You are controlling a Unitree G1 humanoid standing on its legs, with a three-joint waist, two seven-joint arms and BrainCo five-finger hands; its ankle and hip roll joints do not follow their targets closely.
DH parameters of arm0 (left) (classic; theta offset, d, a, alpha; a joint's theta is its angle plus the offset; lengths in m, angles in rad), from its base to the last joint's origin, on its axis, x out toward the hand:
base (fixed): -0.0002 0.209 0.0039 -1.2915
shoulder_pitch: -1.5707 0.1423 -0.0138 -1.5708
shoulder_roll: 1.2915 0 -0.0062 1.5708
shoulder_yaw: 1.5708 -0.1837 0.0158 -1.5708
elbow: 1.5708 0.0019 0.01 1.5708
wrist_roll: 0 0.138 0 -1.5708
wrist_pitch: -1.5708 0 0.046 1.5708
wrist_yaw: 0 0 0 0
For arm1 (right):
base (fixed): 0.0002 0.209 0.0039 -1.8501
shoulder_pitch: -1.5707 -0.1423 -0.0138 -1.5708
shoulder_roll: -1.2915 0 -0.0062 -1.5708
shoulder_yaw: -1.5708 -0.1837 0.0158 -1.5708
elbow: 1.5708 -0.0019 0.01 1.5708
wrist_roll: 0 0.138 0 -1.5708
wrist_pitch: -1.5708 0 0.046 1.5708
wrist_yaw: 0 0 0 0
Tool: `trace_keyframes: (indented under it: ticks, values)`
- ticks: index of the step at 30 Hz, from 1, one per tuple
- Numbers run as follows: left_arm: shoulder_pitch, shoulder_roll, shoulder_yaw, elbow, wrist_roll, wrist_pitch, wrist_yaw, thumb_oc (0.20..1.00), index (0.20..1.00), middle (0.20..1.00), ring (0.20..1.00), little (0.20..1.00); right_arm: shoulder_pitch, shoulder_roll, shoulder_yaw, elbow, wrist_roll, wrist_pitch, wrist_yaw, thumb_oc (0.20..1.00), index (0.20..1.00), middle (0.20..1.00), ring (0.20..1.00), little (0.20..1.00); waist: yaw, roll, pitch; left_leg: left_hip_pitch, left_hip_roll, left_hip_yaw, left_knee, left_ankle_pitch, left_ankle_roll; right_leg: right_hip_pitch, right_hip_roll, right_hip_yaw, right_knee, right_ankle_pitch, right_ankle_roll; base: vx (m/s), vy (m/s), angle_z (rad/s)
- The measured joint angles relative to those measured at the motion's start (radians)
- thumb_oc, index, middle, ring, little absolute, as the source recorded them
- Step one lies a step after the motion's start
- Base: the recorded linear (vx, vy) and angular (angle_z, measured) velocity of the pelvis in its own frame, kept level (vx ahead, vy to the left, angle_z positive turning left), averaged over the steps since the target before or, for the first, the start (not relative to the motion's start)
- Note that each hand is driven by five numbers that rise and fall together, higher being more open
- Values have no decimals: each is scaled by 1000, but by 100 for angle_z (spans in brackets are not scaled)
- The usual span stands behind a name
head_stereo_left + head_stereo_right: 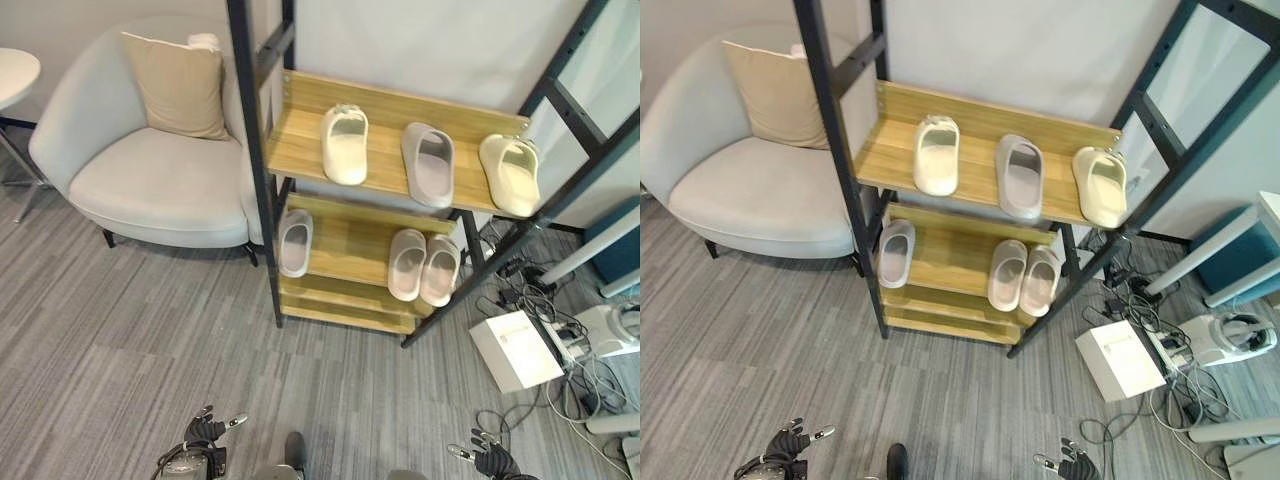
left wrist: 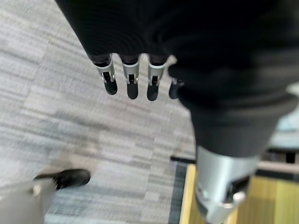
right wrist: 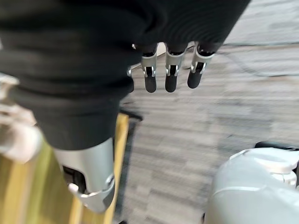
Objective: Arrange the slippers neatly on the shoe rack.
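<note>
The shoe rack (image 1: 296, 128) has wooden shelves in a black frame. Its top shelf holds a cream slipper (image 1: 344, 143), a grey slipper (image 1: 428, 163) and another cream slipper (image 1: 510, 172), spaced apart. On the middle shelf a pale grey slipper (image 1: 295, 242) lies alone at the left, and a pinkish pair (image 1: 422, 266) sits side by side at the right. My left hand (image 1: 205, 432) and right hand (image 1: 490, 458) hang low over the carpet, well short of the rack. Both are open and empty, the left fingers (image 2: 132, 81) and right fingers (image 3: 170, 74) straight.
A grey armchair (image 1: 150, 170) with a beige cushion (image 1: 180, 85) stands left of the rack, with a white round table (image 1: 12, 75) beyond it. A white box (image 1: 515, 350), a power strip and tangled cables (image 1: 575, 375) lie on the floor at the right.
</note>
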Motion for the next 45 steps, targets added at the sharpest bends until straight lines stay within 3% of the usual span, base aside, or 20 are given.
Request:
trace_keyframes:
  ticks: [2,4,6,8,11,13,15,16,17,18,19,21,23,26,27,30,36,40,43,45]
  values:
    - [4,0,2,-17,0,-1,0,1000,1000,1000,1000,1000,7,1,4,-6,0,4,2,1000,1000,1000,1000,1000,-9,0,18,4,-8,-8,-1,1,-36,-58,33,-42,-102,-5,-23,212,11,51]
    - [24,-10,3,-19,1,0,0,1000,1000,1000,1000,1000,28,-2,5,-7,1,6,1,1000,1000,1000,1000,1000,-26,-11,22,27,-37,-13,-7,-42,-31,-125,30,-81,-183,23,-46,330,-5,33]
    - [31,-14,2,7,4,13,-1,1000,1000,1000,1000,1000,29,0,-1,-13,1,6,1,1000,1000,1000,1000,1000,-30,-5,29,48,-40,-13,-7,-61,-33,-136,48,-162,-393,100,-43,288,-24,-2]
    - [34,-18,1,8,9,15,-1,1000,1000,1000,1000,1000,40,1,-5,-19,1,6,0,1000,1000,1000,1000,1000,-49,-13,31,82,-58,-20,-7,-76,-44,-138,49,-189,-521,193,-34,252,-64,12]
    - [43,-21,-4,-1,31,14,-2,1000,1000,1000,1000,1000,64,3,-5,-31,1,6,0,1000,1000,1000,1000,1000,-75,-18,15,155,-68,-41,0,-125,-63,-99,48,-189,-528,254,-64,244,-121,18]
    - [48,-23,-30,-1,39,11,-5,1000,1000,1000,1000,1000,75,3,-3,-17,1,7,0,1000,1000,1000,1000,1000,-74,-3,-8,204,-44,-36,6,-150,-95,-55,95,-185,-503,242,-103,210,-168,-1]
    - [61,-12,-28,0,39,11,-13,1000,1000,1000,1000,1000,59,20,-2,10,1,7,2,1000,1000,1000,1000,1000,-72,-38,-19,143,-52,-16,211,-175,-134,2,100,-156,-535,236,-180,132,-150,-17]
    - [58,-13,-29,-7,39,11,-16,1000,1000,1000,1000,1000,52,17,-3,7,1,6,3,1000,1000,1000,1000,1000,-66,-53,-20,60,-51,-11,410,-186,-153,27,93,-136,-562,241,-204,95,-57,-43]
    - [53,-27,-37,-10,37,9,-17,1000,1000,1000,1000,1000,49,-7,-1,8,1,2,3,1000,1000,1000,1000,1000,-40,-59,-23,-55,-56,-68,652,-172,-178,82,84,-96,-613,254,-250,142,-18,-67]
    - [50,-37,-39,-18,37,7,-20,1000,1000,1000,1000,1000,43,-24,1,5,1,4,3,1000,1000,1000,1000,1000,-17,-62,-26,-99,-69,-128,668,-207,-184,104,86,-77,-645,266,-244,286,38,-66]
    - [42,-48,-35,-27,37,6,-22,1000,1000,1000,1000,1000,26,-50,-1,3,1,4,3,1000,1000,1000,1000,1000,-21,-33,-16,-148,-42,-180,558,-215,-189,143,101,-72,-680,268,-242,302,58,-47]
    - [43,-48,-35,-29,37,5,-22,1000,1000,1000,1000,1000,4,-50,0,9,1,7,3,1000,1000,1000,1000,1000,-6,-38,-11,-146,-30,-198,301,-195,-179,179,104,-15,-722,251,-219,232,78,-54]
    - [40,-51,-36,-4,38,10,-22,1000,1000,1000,1000,1000,-24,-65,7,26,-1,6,7,1000,1000,1000,1000,1000,-2,-15,7,-153,-5,-233,56,-67,-184,222,124,8,-726,234,-197,168,100,-78]
    - [76,-53,-40,1,37,12,-22,1000,1000,1000,1000,1000,16,-83,37,39,-1,7,5,1000,1000,1000,1000,1000,-8,15,-18,-144,18,-223,165,39,-151,290,157,12,-726,189,-206,105,91,-42]
    - [84,-56,-42,-18,38,8,-24,1000,1000,1000,1000,1000,20,-82,35,46,-1,7,5,1000,1000,1000,1000,1000,-17,32,-29,-109,26,-230,126,55,-126,295,172,21,-718,167,-196,81,98,-8]
    - [71,-47,-59,-37,37,7,-24,1000,1000,1000,1000,1000,26,-55,34,45,-1,10,5,1000,1000,1000,1000,1000,-29,6,-30,-35,8,-200,2,90,-103,272,140,36,-651,116,-132,38,79,-25]
    - [18,-30,-69,-38,38,7,-23,1000,1000,1000,1000,1000,-21,-27,37,42,-1,7,11,1000,1000,1000,1000,1000,-16,15,-12,-9,-16,-139,1,72,-77,216,95,36,-528,58,-45,-50,0,-29]
    - [4,-19,-68,-38,37,7,-23,1000,1000,1000,1000,1000,-35,-26,37,41,-1,8,13,1000,1000,1000,1000,1000,-13,36,10,-12,-13,-132,1,57,-64,166,83,79,-405,9,-46,-103,-117,-9]
    - [11,-22,-67,-39,36,7,-23,1000,1000,1000,1000,1000,-40,-24,38,41,-1,9,13,1000,1000,1000,1000,1000,6,53,13,-23,-1,-124,-5,56,-64,167,20,100,-334,4,-40,-101,-188,-5]
    - [15,-16,-66,-41,28,7,-23,1000,1000,1000,1000,1000,-32,-18,39,37,-1,9,13,1000,1000,1000,1000,1000,9,40,3,-37,5,-126,-3,71,-85,192,-14,116,-380,4,-37,-100,-189,3]
